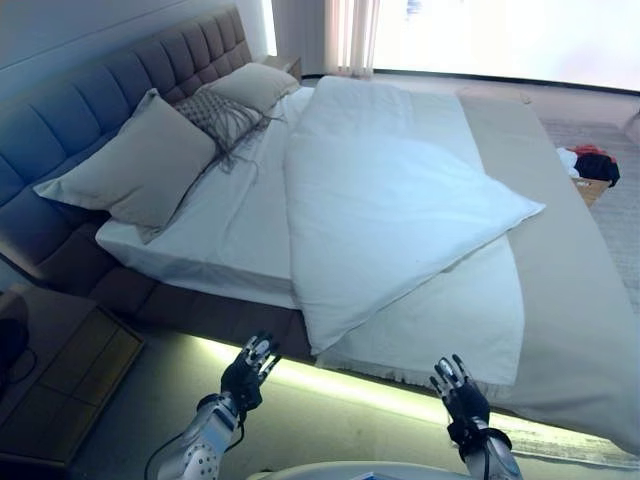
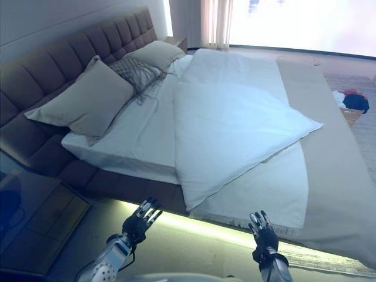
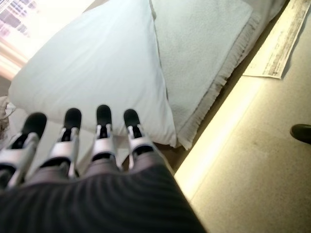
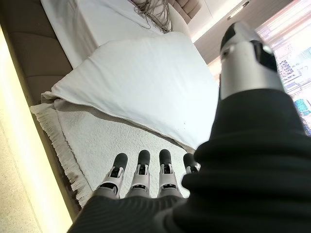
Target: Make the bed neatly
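A bed with a dark padded headboard point(image 1: 120, 90) carries a white duvet point(image 1: 390, 210) folded back on itself, its near corner hanging over the side edge. Under it lies a white fringed blanket point(image 1: 470, 320) and a beige bedspread point(image 1: 570, 280). Two beige pillows point(image 1: 140, 170) and a patterned cushion point(image 1: 220, 115) lean at the head. My left hand point(image 1: 250, 372) is open and empty, left of the duvet's hanging corner, short of the bed's side. My right hand point(image 1: 460, 395) is open and empty, just below the blanket's fringe. Both show in their wrist views point(image 3: 102, 141) point(image 4: 141, 179).
A lit strip point(image 1: 340, 385) runs under the bed's side. A wooden bedside table point(image 1: 60, 380) stands at the lower left. A box with clothes point(image 1: 590, 170) sits on the floor beyond the bed. Bright curtained windows point(image 1: 450, 30) are at the far end.
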Motion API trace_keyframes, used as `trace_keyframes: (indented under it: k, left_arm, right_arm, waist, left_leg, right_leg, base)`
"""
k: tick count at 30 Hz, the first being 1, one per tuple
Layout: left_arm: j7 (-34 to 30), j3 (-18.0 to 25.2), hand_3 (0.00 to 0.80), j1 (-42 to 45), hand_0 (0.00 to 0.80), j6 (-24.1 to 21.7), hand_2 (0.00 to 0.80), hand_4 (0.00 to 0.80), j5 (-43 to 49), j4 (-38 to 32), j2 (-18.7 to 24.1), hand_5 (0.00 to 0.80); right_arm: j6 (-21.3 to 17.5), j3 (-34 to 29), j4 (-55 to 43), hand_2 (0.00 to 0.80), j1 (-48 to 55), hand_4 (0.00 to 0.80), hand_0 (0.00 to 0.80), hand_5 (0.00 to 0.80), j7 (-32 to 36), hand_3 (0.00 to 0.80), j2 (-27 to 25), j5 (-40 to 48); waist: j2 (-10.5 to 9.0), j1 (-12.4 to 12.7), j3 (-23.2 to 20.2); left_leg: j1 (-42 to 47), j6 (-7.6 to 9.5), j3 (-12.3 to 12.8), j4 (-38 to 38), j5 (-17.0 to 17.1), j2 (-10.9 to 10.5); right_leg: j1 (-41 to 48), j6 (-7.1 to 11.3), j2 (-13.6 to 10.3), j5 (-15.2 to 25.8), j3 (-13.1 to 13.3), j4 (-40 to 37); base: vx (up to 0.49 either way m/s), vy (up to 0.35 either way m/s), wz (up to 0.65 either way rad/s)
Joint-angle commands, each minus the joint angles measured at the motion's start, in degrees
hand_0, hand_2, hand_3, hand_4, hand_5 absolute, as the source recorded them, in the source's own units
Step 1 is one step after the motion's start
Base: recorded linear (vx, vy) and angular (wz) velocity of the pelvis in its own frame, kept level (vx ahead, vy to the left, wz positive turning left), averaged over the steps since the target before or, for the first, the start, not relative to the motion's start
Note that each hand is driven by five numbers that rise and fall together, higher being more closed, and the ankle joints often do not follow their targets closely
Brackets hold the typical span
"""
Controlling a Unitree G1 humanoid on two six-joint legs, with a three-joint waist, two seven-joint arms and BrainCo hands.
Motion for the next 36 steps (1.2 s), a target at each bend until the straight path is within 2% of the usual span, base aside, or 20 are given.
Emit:
trace_keyframes:
  k: [1,6,13,17,20,22,26,30,33,36]
  left_arm:
    - [-2.2,1.5,0.000,-2.5,0.000,-1.6,0.000,0.000,1.5,-1.5,2.5,0.000]
    - [-1.3,1.7,0.000,-2.8,0.000,-1.9,0.000,0.000,3.2,-1.7,2.5,0.000]
    - [-3.5,1.8,0.000,-1.9,0.000,-2.7,0.000,0.000,4.3,-2.5,3.2,0.000]
    - [-3.8,1.9,0.000,-1.5,0.000,-3.4,0.000,0.000,3.1,-3.2,3.0,0.000]
    - [-3.7,1.6,0.000,-0.7,0.000,-3.8,0.000,0.000,1.5,-4.0,2.5,0.000]
    - [-3.9,1.5,0.000,-0.1,0.000,-3.7,0.000,0.000,1.3,-4.0,2.4,0.000]
    - [-4.8,0.6,0.000,0.0,0.000,-2.9,0.000,0.000,1.9,-3.4,2.2,0.000]
    - [-4.0,1.4,0.000,0.5,0.000,-2.7,0.000,0.000,0.9,-3.6,2.4,0.000]
    - [-4.3,1.8,0.000,0.5,0.000,-2.9,0.000,0.000,-0.2,-3.3,2.9,0.000]
    - [-4.9,0.4,0.000,-1.8,0.000,-3.8,0.000,0.000,-0.6,-0.4,3.5,0.000]
  right_arm:
    - [-2.3,-1.3,-2.8,0.000,-1.7,0.000,0.000,0.000,1.0,0.000,1.3,0.2]
    - [-1.9,-1.1,-3.1,0.000,-1.9,0.000,0.000,0.000,0.4,0.000,1.4,0.4]
    - [-1.1,-1.0,-3.4,0.000,-1.6,0.000,0.000,0.000,1.4,0.000,1.6,-0.1]
    - [0.2,-0.8,-3.4,0.000,-1.7,0.000,0.000,0.000,1.6,0.000,1.1,-0.9]
    - [1.6,-0.6,-3.8,0.000,-1.5,0.000,0.000,0.000,2.9,0.000,0.1,-0.9]
    - [2.0,-0.1,-3.5,0.000,-2.1,0.000,0.000,0.000,2.3,0.000,-0.5,0.6]
    - [1.4,-0.4,-2.5,0.000,-2.5,0.000,0.000,0.000,2.5,0.000,-0.2,2.5]
    - [1.5,-0.8,-4.2,0.000,-0.4,0.000,0.000,0.000,3.1,0.000,1.0,0.6]
    - [0.3,-0.7,-5.4,0.000,0.3,0.000,0.000,0.000,2.6,0.000,1.5,0.1]
    - [-2.4,-0.5,-4.0,0.000,-0.6,0.000,0.000,0.000,2.4,0.000,1.8,1.2]
  waist:
    - [-2.54,0.4,0.0]
    - [-2.71,0.3,-0.1]
    - [-2.86,0.1,-0.1]
    - [-3.14,-0.2,-0.1]
    - [-3.60,0.0,0.8]
    - [-3.69,0.7,1.8]
    - [-3.34,0.3,2.1]
    - [-2.76,-0.7,2.1]
    - [-2.67,-0.9,2.7]
    - [-2.10,-0.8,3.8]
  left_leg:
    - [-1.0,2.45,0.4,0.8,0.6,-1.2]
    - [-0.9,2.39,0.5,0.9,0.4,-0.9]
    - [-0.5,2.40,0.9,2.0,-0.2,-0.5]
    - [-0.8,1.99,0.7,4.0,-0.8,0.3]
    - [-3.4,1.47,-2.8,9.5,-1.3,0.0]
    - [-4.6,1.56,-5.3,11.1,-1.1,-1.0]
    - [-4.2,2.20,-3.1,8.8,-1.8,-1.6]
    - [-3.2,3.28,-1.9,7.3,-2.3,-2.8]
    - [-3.4,5.53,-2.7,8.1,-3.1,-5.2]
    - [-4.5,8.44,-4.1,10.6,-4.3,-7.8]
  right_leg:
    - [-0.4,0.19,-1.6,1.5,-2.1,1.5]
    - [-0.5,0.24,-1.5,1.5,-1.9,1.5]
    - [-0.6,-0.07,-1.0,1.3,-1.0,1.8]
    - [-0.7,-0.66,-0.2,1.2,0.5,2.0]
    - [-1.3,-1.70,1.2,1.0,3.4,2.5]
    - [-1.3,-1.81,1.4,2.0,4.6,1.7]
    - [-1.9,-0.98,-0.4,2.5,3.6,1.9]
    - [-3.8,0.79,-3.5,1.4,2.7,6.2]
    - [-6.6,2.13,-5.9,2.0,3.2,14.3]
    - [-10.5,1.17,-7.7,4.0,4.2,26.4]
  base:
    - [0.000,0.000,0.00]
    - [0.000,0.000,0.00]
    - [0.003,-0.025,-0.03]
    - [0.017,-0.031,-0.06]
    - [0.006,-0.015,-0.11]
    - [0.020,0.069,-0.21]
    - [0.051,0.178,-0.21]
    - [0.069,0.218,-0.01]
    - [0.048,0.207,0.10]
    - [0.052,0.224,0.25]
